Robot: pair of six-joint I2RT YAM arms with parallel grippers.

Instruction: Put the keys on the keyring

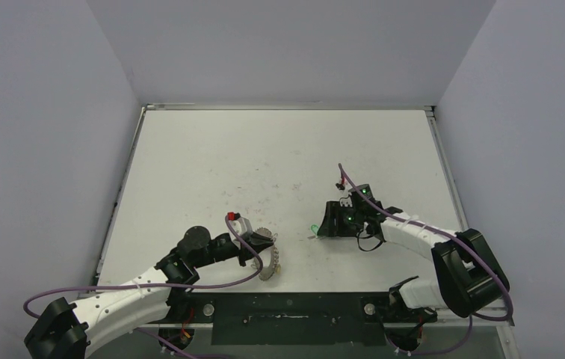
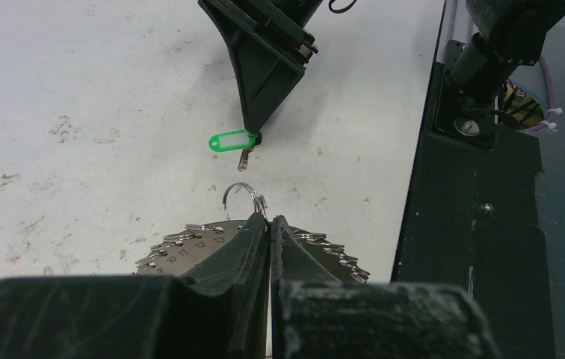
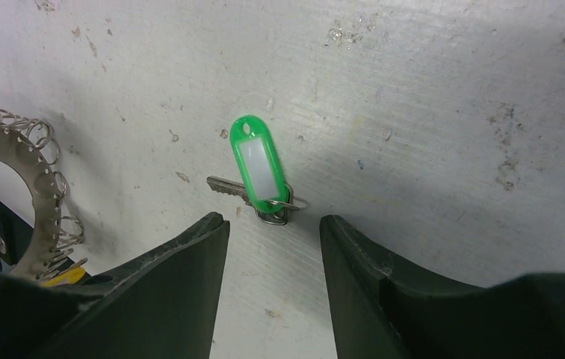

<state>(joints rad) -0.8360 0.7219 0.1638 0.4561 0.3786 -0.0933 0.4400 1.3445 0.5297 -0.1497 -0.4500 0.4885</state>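
The green key (image 3: 258,168) lies flat on the white table (image 3: 429,112), its metal blade (image 3: 226,186) pointing left. My right gripper (image 3: 273,222) stands open just short of it, with nothing between its fingers. From above, the green key (image 1: 315,229) sits at the tip of the right gripper (image 1: 326,223). My left gripper (image 2: 272,222) is shut on the rim of the keyring (image 2: 190,243), a silvery disc fringed with wire loops, and one loop (image 2: 244,198) sticks out past the tips toward the green key (image 2: 231,140). The keyring (image 1: 270,262) is held tilted near the table. A yellow scrap (image 3: 66,277) shows under the keyring (image 3: 33,202); I cannot tell what it is.
A black base plate (image 1: 287,314) runs along the near edge, also at the right of the left wrist view (image 2: 481,224). Purple cables (image 1: 190,286) loop beside both arms. Grey walls close in the table on three sides.
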